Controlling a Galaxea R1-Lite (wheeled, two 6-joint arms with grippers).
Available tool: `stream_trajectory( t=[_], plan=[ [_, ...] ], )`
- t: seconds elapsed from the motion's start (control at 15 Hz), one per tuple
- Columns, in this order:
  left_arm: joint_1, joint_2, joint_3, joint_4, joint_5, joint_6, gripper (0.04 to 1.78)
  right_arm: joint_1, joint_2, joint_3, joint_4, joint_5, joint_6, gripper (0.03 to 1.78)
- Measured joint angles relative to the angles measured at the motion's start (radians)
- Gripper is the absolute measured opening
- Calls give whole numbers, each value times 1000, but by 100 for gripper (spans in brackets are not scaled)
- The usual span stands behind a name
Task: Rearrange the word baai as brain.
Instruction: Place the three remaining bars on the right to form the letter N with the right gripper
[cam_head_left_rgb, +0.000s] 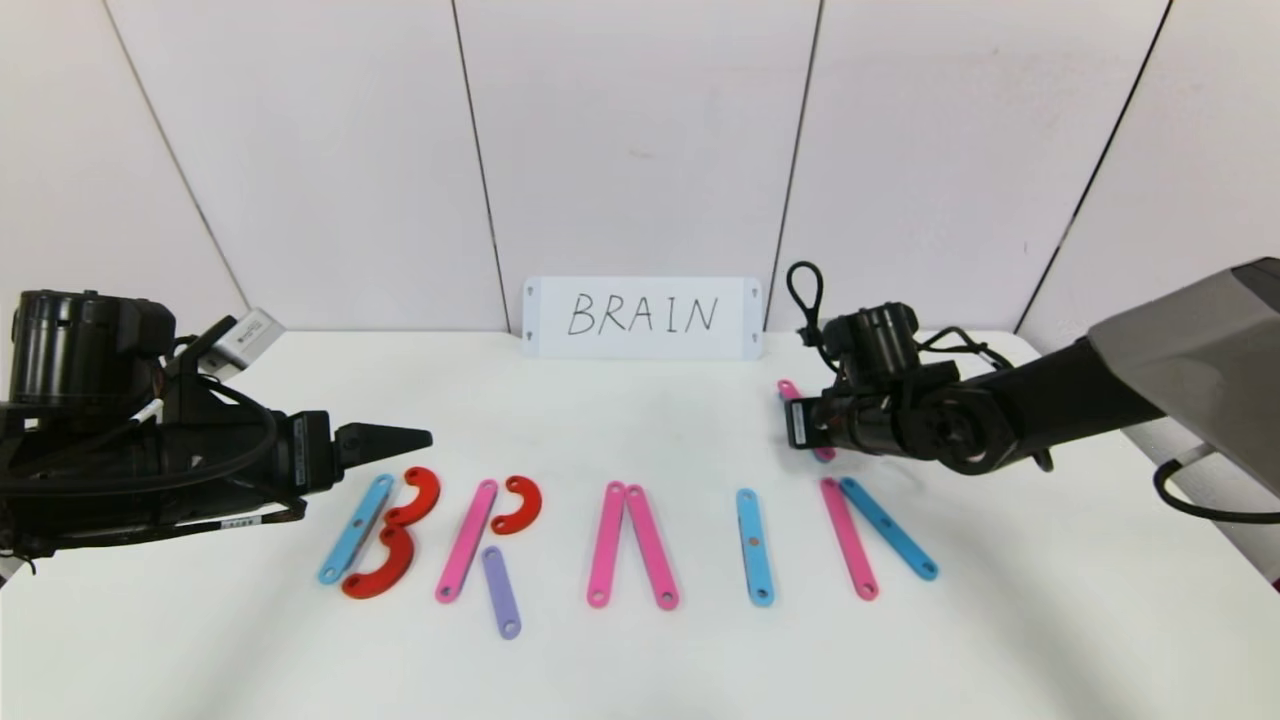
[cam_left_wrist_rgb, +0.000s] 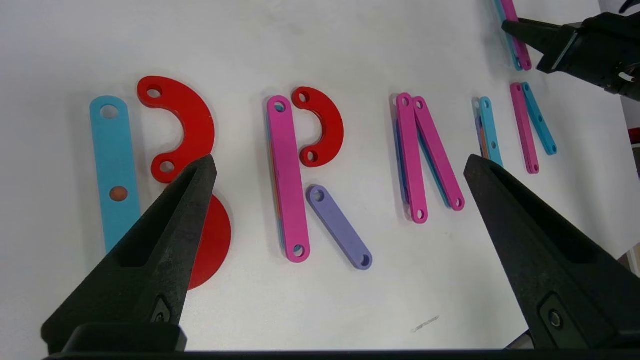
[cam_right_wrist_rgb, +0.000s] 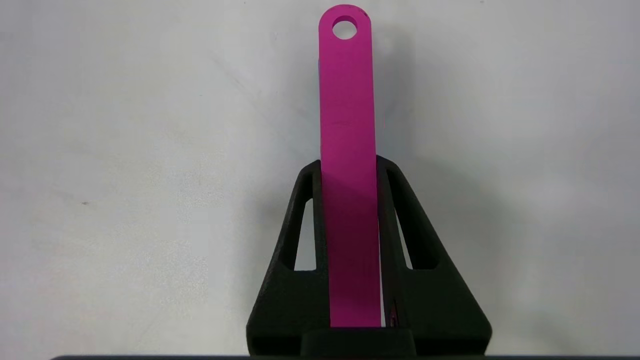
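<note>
The flat-piece letters lie in a row on the white table. B is a blue bar (cam_head_left_rgb: 355, 529) with two red curves (cam_head_left_rgb: 415, 497). R is a pink bar (cam_head_left_rgb: 467, 540), a red curve (cam_head_left_rgb: 520, 503) and a short purple bar (cam_head_left_rgb: 500, 592). Two pink bars (cam_head_left_rgb: 606, 543) form an A without a crossbar, and one blue bar (cam_head_left_rgb: 755, 547) is the I. At the right lie a pink bar (cam_head_left_rgb: 849, 538) and a blue bar (cam_head_left_rgb: 888, 527). Behind them, my right gripper (cam_head_left_rgb: 805, 425) (cam_right_wrist_rgb: 350, 165) is shut on another pink bar (cam_right_wrist_rgb: 346, 100). My left gripper (cam_head_left_rgb: 400, 440) (cam_left_wrist_rgb: 340, 160) hovers open by the B.
A white card (cam_head_left_rgb: 641, 317) with BRAIN handwritten on it leans on the back wall. The table's right edge runs close behind the right arm. White wall panels close off the back.
</note>
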Motion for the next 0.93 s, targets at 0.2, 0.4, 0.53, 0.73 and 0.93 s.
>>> stream_trajectory(
  t=[0.2, 0.4, 0.53, 0.73, 0.93],
  plan=[
    [0, 0, 0, 0, 0, 0, 174, -14, -82, 82, -4, 0, -2, 30],
    [0, 0, 1, 0, 0, 0, 174, -40, -174, 211, -13, 1, -2, 30],
    [0, 0, 1, 0, 0, 0, 174, -63, -238, 301, -18, 7, -1, 30],
    [-1, 1, 1, 0, 0, 0, 174, -92, -320, 410, -23, 12, -1, 30],
    [-3, 2, 3, 0, 0, 0, 174, -110, -363, 494, -36, 13, 0, 30]
  ],
)
